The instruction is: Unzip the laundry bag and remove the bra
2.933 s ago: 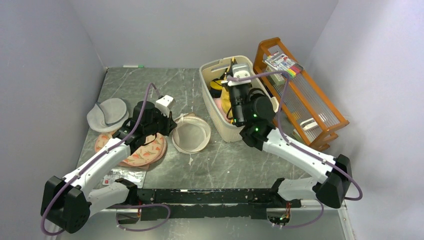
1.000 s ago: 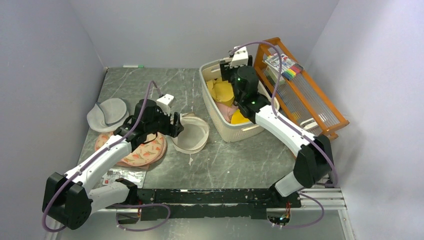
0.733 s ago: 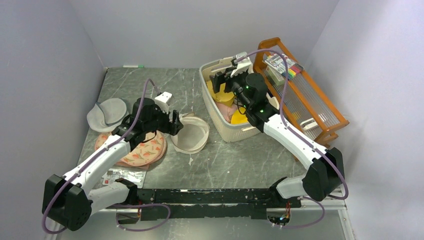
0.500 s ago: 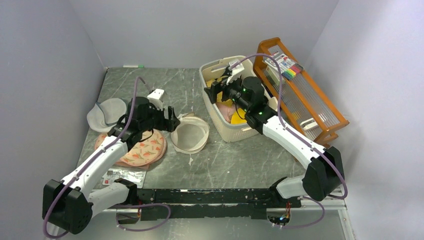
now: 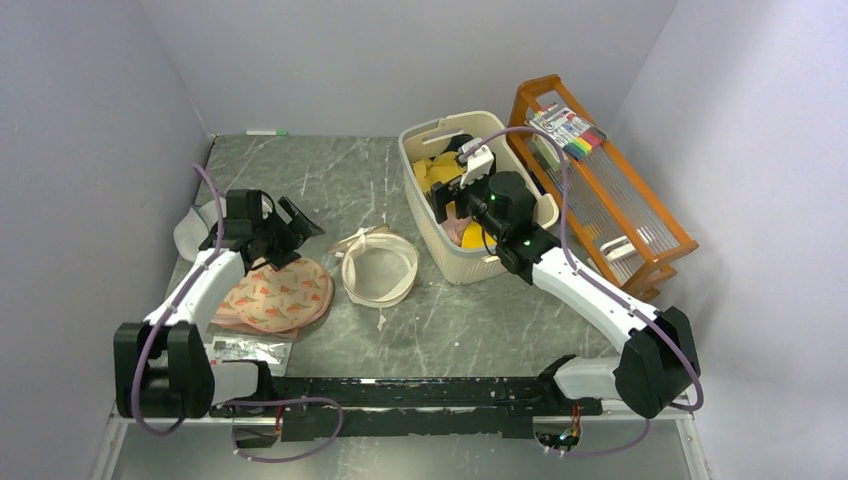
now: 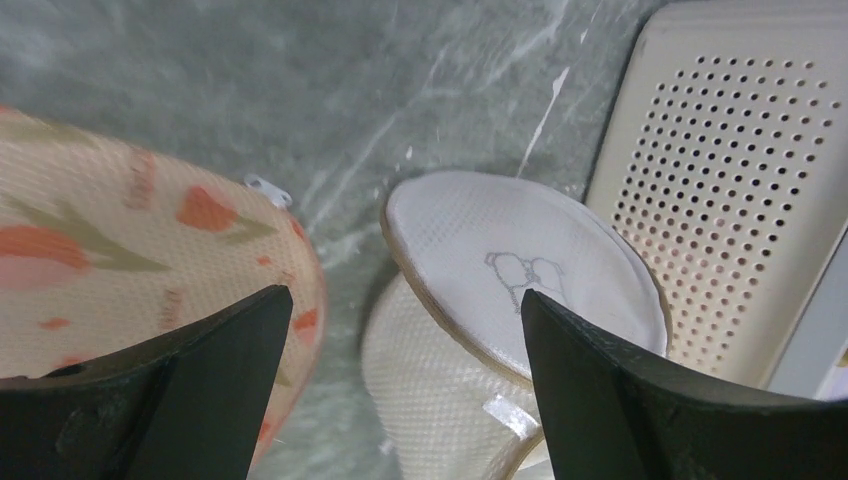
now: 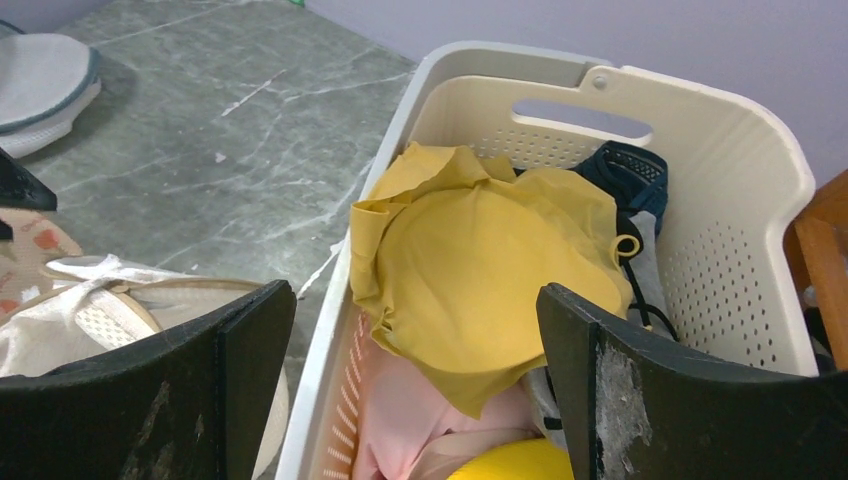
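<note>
Left gripper (image 5: 290,225) wide open, holds nothing, hangs over the far edge of the round pink mesh bag with orange-red tulip print (image 5: 275,295), left of the task bag. Right gripper (image 7: 415,290) also spread wide and empty, above the cream perforated plastic basket (image 7: 700,100) at the far right of the grey marbled table (image 5: 330,170).

Round cream-white mesh laundry bag (image 5: 380,268) lies mid-table, unzipped, lid flap tilted up, nothing inside that I can see. Mustard-yellow padded bra (image 7: 480,260) lies in the basket on top of a pale pink garment (image 7: 410,420), thin dark straps trailing right. The task looks about done.

Risks, as judgement:
- The right fingers are close above the bra. A low pull-back could catch a strap loop and drag the bra over the rim.
- The bra edge sits against the basket's left wall, so a nudge there could tip it out towards the laundry bag.
- A low sweep by the left gripper could hook the raised flap or shove the pink bag.

Writing:
- Small dark outline logo (image 6: 525,270) on the flap is a drawing, with no letters I can read.
- Faint lettering on the pink bag is unreadable.
- The striped marker pack (image 5: 568,128) on the orange wooden rack (image 5: 640,235) and the flat packet (image 5: 245,350) at near left have print too small to read.
</note>
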Robot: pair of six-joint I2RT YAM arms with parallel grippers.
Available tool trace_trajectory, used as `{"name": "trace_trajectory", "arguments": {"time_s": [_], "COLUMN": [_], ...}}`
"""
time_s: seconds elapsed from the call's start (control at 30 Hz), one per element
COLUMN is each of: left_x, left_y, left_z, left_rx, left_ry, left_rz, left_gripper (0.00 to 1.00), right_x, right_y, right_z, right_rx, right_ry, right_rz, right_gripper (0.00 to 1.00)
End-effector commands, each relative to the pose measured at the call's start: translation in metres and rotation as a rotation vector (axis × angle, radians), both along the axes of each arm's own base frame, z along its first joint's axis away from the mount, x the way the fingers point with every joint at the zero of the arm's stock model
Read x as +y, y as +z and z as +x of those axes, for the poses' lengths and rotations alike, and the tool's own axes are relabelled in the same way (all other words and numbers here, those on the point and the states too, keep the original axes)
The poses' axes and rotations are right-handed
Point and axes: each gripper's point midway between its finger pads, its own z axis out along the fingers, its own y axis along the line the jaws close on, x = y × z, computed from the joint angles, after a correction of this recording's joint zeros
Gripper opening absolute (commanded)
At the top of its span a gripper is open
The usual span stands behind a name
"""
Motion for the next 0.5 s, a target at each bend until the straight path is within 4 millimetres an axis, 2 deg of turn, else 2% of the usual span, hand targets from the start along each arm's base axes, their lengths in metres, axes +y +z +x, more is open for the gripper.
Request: {"name": "trace_trajectory", "arguments": {"time_s": [0.0, 0.17, 0.2, 0.27, 0.33, 0.47], "left_x": [-0.041, -0.051, -0.055, -0.061, -0.067, -0.072], "left_y": [-0.011, -0.020, -0.022, -0.029, -0.034, -0.031], "left_z": [-0.004, 0.010, 0.013, 0.017, 0.022, 0.034], "left_rx": [0.135, 0.133, 0.136, 0.158, 0.167, 0.120], "left_ry": [0.047, 0.138, 0.142, 0.135, 0.130, 0.128], "left_rz": [-0.378, -0.540, -0.565, -0.600, -0.627, -0.682], "left_gripper": [0.96, 0.96, 0.99, 0.91, 0.86, 0.76], "right_x": [-0.013, -0.018, -0.019, -0.020, -0.021, -0.023], "right_y": [0.015, 0.022, 0.023, 0.025, 0.027, 0.032], "right_z": [0.001, -0.003, -0.003, -0.004, -0.005, -0.007], "right_rx": [-0.068, -0.089, -0.092, -0.092, -0.100, -0.106], "right_ry": [-0.049, -0.062, -0.064, -0.067, -0.071, -0.079], "right_rz": [-0.009, 0.009, 0.011, 0.013, 0.018, 0.022], "right_gripper": [0.92, 0.92, 0.92, 0.92, 0.92, 0.92]}}
